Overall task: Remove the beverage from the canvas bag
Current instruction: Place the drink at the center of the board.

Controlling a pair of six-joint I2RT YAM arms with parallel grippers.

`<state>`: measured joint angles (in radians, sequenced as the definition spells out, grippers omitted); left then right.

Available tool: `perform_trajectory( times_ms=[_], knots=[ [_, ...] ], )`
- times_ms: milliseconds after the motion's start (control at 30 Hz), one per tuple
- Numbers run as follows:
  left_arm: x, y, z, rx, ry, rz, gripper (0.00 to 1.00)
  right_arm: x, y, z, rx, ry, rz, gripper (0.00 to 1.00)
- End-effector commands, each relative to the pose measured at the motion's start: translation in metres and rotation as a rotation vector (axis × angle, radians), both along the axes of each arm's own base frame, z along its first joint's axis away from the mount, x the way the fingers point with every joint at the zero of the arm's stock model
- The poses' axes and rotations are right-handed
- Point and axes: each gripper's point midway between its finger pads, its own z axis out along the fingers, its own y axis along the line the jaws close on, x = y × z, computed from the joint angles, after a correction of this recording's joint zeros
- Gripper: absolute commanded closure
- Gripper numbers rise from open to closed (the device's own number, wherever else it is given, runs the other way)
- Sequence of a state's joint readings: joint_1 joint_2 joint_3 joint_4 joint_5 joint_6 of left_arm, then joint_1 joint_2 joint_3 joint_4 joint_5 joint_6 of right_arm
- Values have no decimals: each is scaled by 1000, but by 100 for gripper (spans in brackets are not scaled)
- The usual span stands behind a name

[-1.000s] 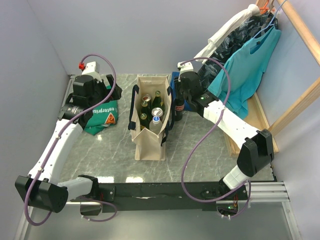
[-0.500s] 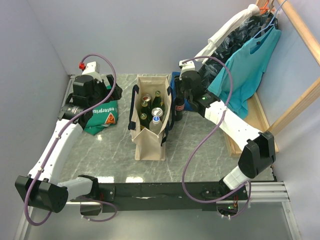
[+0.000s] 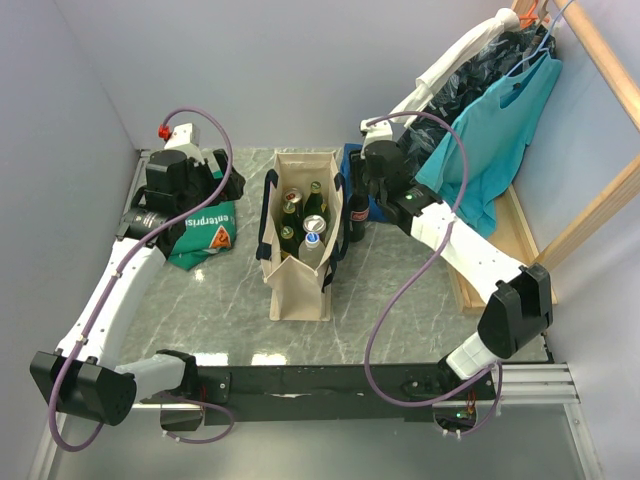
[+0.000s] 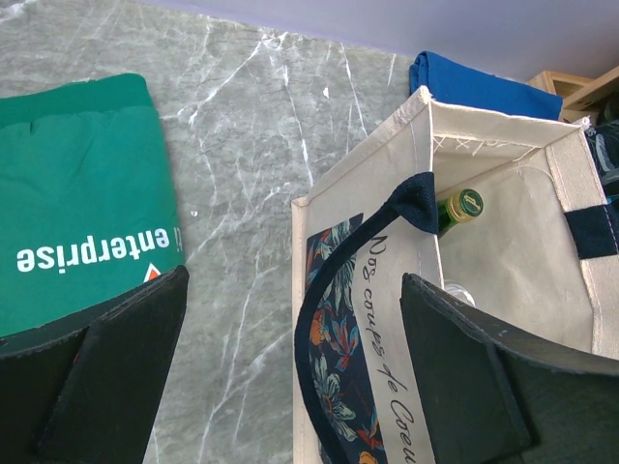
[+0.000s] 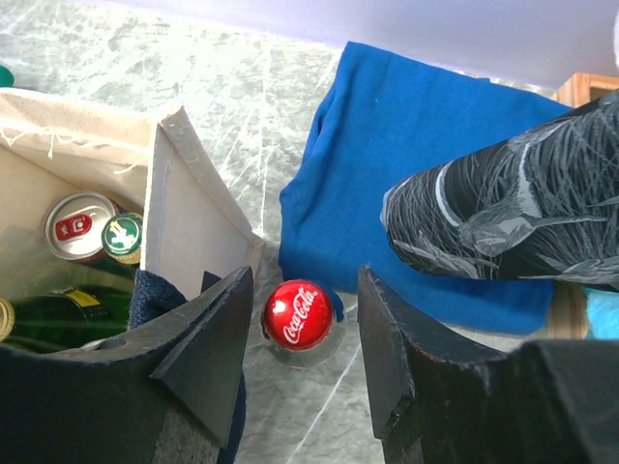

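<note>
"How many bags?"
"One canvas bag [image 3: 300, 290], and one red-capped cola bottle [image 5: 298, 314] outside it."
"And inside?"
"Two can tops [image 3: 293, 194] and at least three bottle tops [image 3: 315, 187]. I can't tell the exact number."
"Folded cloths?"
"Two: one green T-shirt [image 3: 205, 232] and one blue cloth [image 5: 426, 164]."

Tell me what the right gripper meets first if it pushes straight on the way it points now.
The red-capped cola bottle: its cap lies straight ahead, between the parted fingers of the right gripper, just outside the canvas bag. How far off it is remains unclear.
</note>
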<state>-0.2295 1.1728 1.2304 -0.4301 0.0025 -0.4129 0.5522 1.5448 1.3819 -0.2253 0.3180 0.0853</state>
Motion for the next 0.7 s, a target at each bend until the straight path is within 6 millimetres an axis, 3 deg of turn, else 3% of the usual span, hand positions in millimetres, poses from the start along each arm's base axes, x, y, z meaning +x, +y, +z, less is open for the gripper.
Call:
perform_trajectory(
  times_ms=[0, 133, 233, 267, 300, 367, 400, 433, 667],
  knots=[
    [-2, 2, 12, -15, -45, 6, 4, -5, -4, 52, 62, -117, -16, 46],
    [0, 2, 11, -15, -45, 6, 4, -9, -7, 59, 67, -118, -16, 46],
    [0, -1, 9, -21, -40, -5, 4, -14, -6, 66, 75, -123, 2, 39],
    [0, 0, 8, -21, -39, -4, 4, -15, -5, 68, 74, -120, 8, 35],
    [-1, 0, 9, -22, -42, -1, 4, -17, -5, 70, 74, -118, 19, 24],
    [-1, 2, 6, -18, -40, 8, 4, -19, -4, 75, 69, -117, 32, 17],
    [-2, 2, 6, -17, -40, 9, 4, -21, -3, 78, 73, -116, 42, 6],
    [-2, 2, 5, -18, -38, 8, 4, -22, -3, 80, 74, -115, 43, 2],
    [-1, 2, 4, -17, -35, 8, 4, -34, 5, 100, 178, -118, 84, 0]
  ],
)
